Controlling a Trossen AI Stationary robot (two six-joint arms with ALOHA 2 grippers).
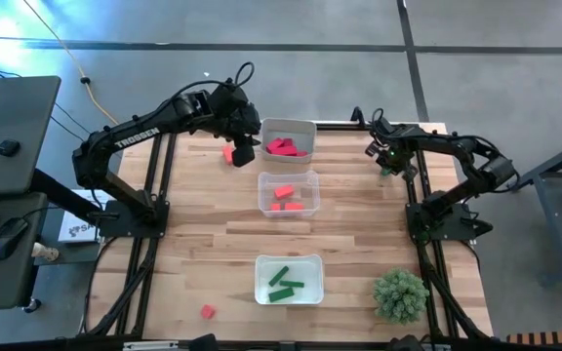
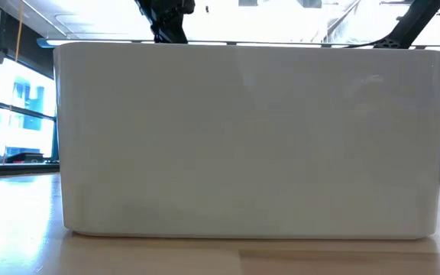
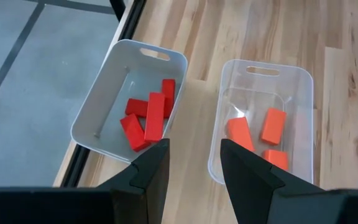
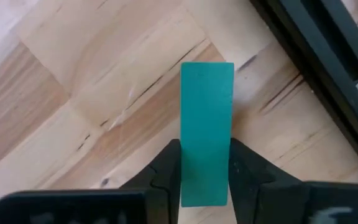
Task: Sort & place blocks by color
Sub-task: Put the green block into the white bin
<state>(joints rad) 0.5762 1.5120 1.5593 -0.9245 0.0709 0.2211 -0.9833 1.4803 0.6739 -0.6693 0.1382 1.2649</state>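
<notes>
A: From above, where's the left gripper [image 1: 243, 151]?
B: Beside the crimson tray [image 1: 288, 138]; its fingers stand narrowly apart, empty.
A: And the right wrist view?
B: The right gripper [image 4: 205, 163] pinches a green block [image 4: 207, 130] at the table's [image 4: 73, 93] far corner.

A wooden table [image 1: 203, 244] carries three trays in a line down its middle. The far tray [image 1: 305, 128] holds crimson-pink blocks [image 1: 283, 147], the middle tray [image 1: 264, 180] holds orange-red blocks [image 1: 289, 199], and the near tray [image 1: 261, 263] holds green blocks [image 1: 283, 284]. The left gripper [image 1: 243, 153] hangs just beside the far tray, with a red block [image 1: 229, 154] at it. The right gripper [image 1: 388, 164] sits low at the far right edge. A loose red block [image 1: 208, 311] lies near the front, and a bushy green plant [image 1: 400, 294] stands at the near right corner.
</notes>
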